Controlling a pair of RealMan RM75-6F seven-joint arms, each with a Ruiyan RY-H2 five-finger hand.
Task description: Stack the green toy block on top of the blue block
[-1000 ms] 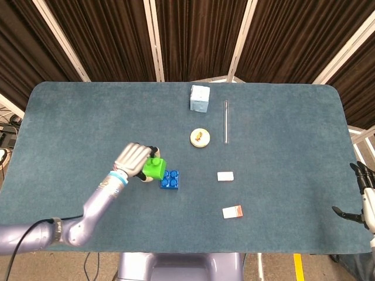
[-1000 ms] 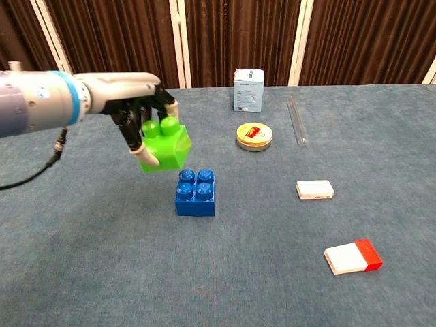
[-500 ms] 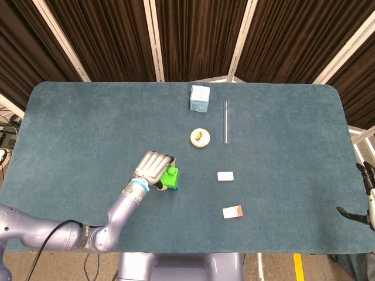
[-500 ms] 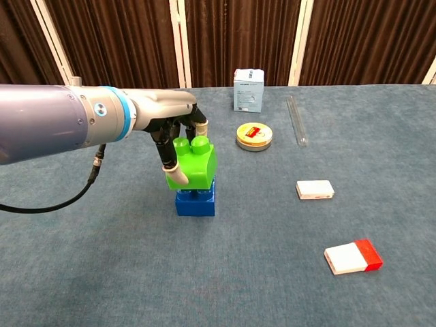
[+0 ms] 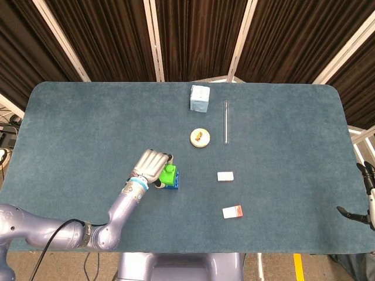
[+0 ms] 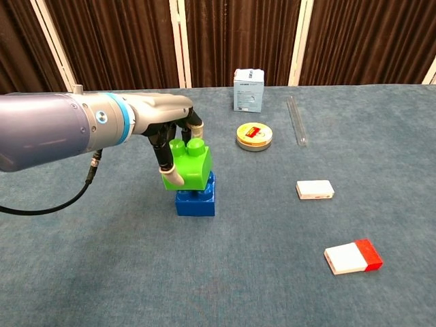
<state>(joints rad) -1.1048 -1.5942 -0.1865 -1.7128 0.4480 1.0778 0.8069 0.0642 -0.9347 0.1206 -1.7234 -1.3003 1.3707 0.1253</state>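
Head view: left hand (image 5: 151, 166) grips green block (image 5: 170, 175) atop blue block (image 5: 174, 184) on tabletop (image 5: 88, 129); right hand (image 5: 368, 199) far right of it, fingers apart | Chest view: green block (image 6: 193, 163) sits tilted on blue block (image 6: 196, 199), left hand's (image 6: 167, 133) fingers wrapping it.

Desk (image 6: 102, 272): covered in matt, short-napped teal cloth resembling felt or carpet. Green toy block (image 6: 189, 164) and blue block (image 6: 196, 198) beneath it: smooth moulded plastic with a mild sheen on the studs. Left robot hand (image 6: 169, 136): satin silver-grey shell, dark fingers (image 6: 163, 160) with pale tips; the forearm behind it is glossy, lavender-grey, with a light blue band. Beyond the blue block, round tin (image 6: 254, 136): shiny yellow rim with a printed lid. Box (image 6: 248, 89): matt pale printed card. Tube (image 6: 297, 121): clear, glassy. Right of the blue block, white slab (image 6: 315, 189) and white-and-red slab (image 6: 353, 256): smooth, matt.
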